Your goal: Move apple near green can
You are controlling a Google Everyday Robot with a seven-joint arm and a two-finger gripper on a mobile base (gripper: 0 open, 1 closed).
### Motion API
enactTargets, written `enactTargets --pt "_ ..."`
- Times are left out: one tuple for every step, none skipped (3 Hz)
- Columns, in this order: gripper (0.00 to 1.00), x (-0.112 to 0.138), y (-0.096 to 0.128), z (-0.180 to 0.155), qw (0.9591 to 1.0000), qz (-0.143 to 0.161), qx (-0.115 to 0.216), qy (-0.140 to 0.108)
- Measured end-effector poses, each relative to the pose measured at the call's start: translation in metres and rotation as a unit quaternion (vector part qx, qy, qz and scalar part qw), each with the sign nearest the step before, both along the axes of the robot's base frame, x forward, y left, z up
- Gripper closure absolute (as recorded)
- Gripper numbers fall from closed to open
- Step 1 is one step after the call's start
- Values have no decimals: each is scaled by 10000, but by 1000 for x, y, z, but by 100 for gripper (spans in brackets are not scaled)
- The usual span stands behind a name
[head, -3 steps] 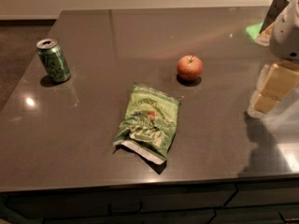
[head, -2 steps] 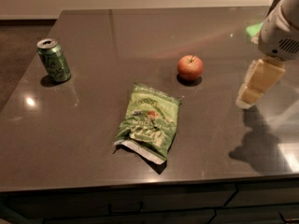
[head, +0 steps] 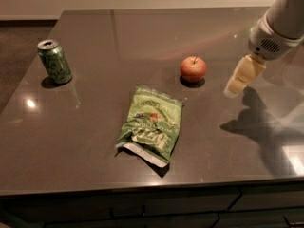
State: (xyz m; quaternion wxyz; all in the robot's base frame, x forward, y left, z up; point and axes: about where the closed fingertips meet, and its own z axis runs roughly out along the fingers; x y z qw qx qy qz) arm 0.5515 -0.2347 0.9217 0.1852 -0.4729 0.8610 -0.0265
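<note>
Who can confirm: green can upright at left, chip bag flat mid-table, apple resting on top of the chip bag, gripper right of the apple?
One thing is wrong. The apple is not on the chip bag; the camera view shows it on the bare table beyond the bag, apart from it. The green can is upright at left, and the gripper hangs right of the apple.

My arm (head: pixel 286 11) is a thick, smooth tube in pale grey-white. It ends in a rounded wrist housing (head: pixel 267 42) of the same colour, with a small patch of dark vent holes on its face. Below that, at the right of my view, the gripper (head: pixel 241 77) is a blocky cream-yellow piece, paler toward its tip.
</note>
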Motion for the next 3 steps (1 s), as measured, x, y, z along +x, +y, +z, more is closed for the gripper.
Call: enactTargets --pt "0 28 7 -16 9994 -162 297 51" --pt "0 52 19 -30 9982 -188 565 92" --pt "0 67 32 -46 9969 -125 759 155"
